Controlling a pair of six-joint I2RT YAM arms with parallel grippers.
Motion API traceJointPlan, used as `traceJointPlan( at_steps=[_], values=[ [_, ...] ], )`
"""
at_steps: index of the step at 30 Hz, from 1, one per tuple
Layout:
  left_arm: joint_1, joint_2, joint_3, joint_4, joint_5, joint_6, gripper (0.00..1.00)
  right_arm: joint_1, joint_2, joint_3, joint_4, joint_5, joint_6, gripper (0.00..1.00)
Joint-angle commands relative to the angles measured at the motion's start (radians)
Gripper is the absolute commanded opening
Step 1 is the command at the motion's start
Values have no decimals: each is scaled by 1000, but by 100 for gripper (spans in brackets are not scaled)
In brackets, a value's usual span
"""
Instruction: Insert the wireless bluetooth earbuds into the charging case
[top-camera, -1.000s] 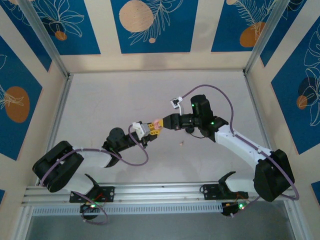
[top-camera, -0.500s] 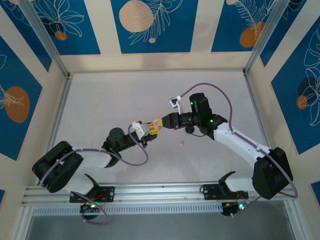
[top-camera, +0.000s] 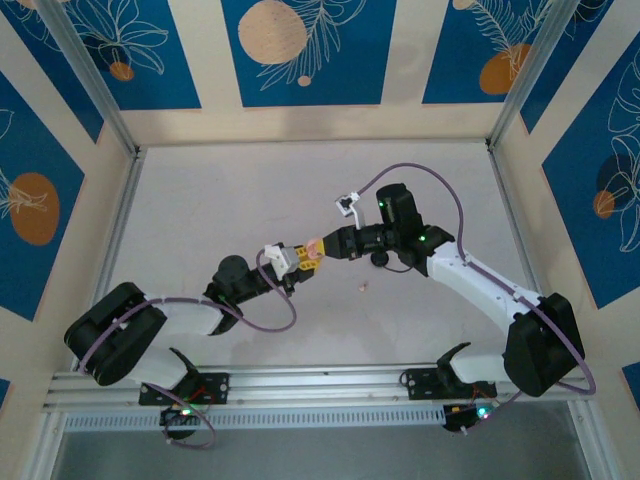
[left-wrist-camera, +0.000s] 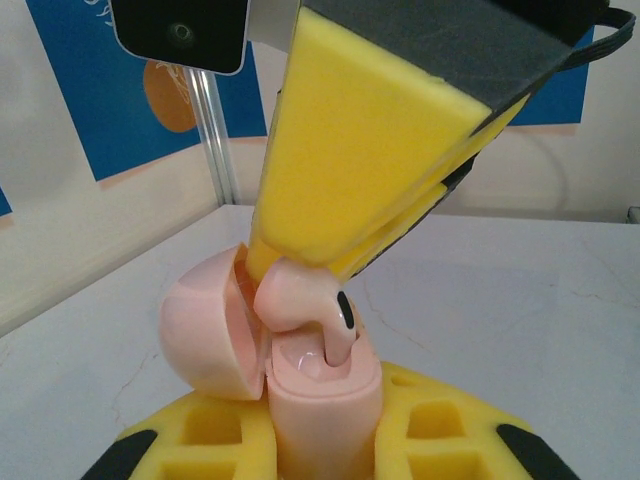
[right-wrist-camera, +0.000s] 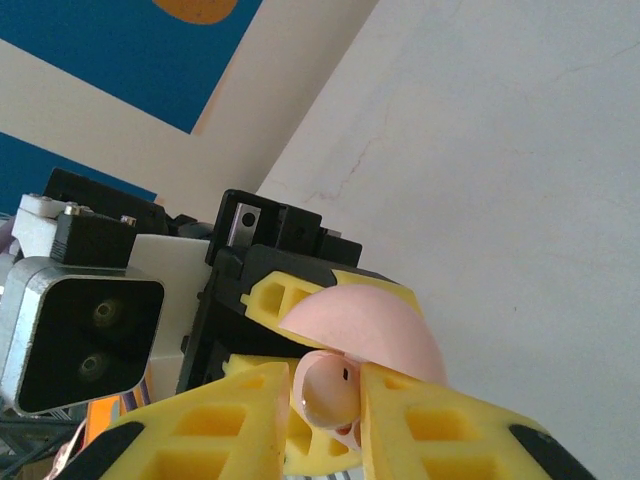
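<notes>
Clamping a pale pink round plastic charging case upright btwn the yellow foam pads of the left gripper, case base sunk down btwn them. Leaving its domed lid swung open to the left on the hinge. Resting the part-open tips of the right gripper against a pale pink stemmed earbud, slanting in from above. Dipping the bud's stem into the case's open top, head tilted and riding above the rim, so not fully seated. Meeting fingertip to fingertip over mid-table in the top view, w/ case and bud up off the surface. Also spotting a second tiny pink bud loose on the pale grey table, near-side of the grippers and apart from both.
</notes>
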Motion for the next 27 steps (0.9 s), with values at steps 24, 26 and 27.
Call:
traceJointPlan(
  at_steps=[24, 26, 27],
  values=[
    [-7, -44, 19, -29, 56, 31, 13, 42, -29, 86, -178, 55, -172, 30],
    [-6, -46, 19, -31, 54, 32, 13, 42, -36, 85, -174, 58, -169, 32],
    [-6, -46, 19, -33, 55, 32, 13, 40, -42, 85, -170, 59, -168, 32]
  ],
)
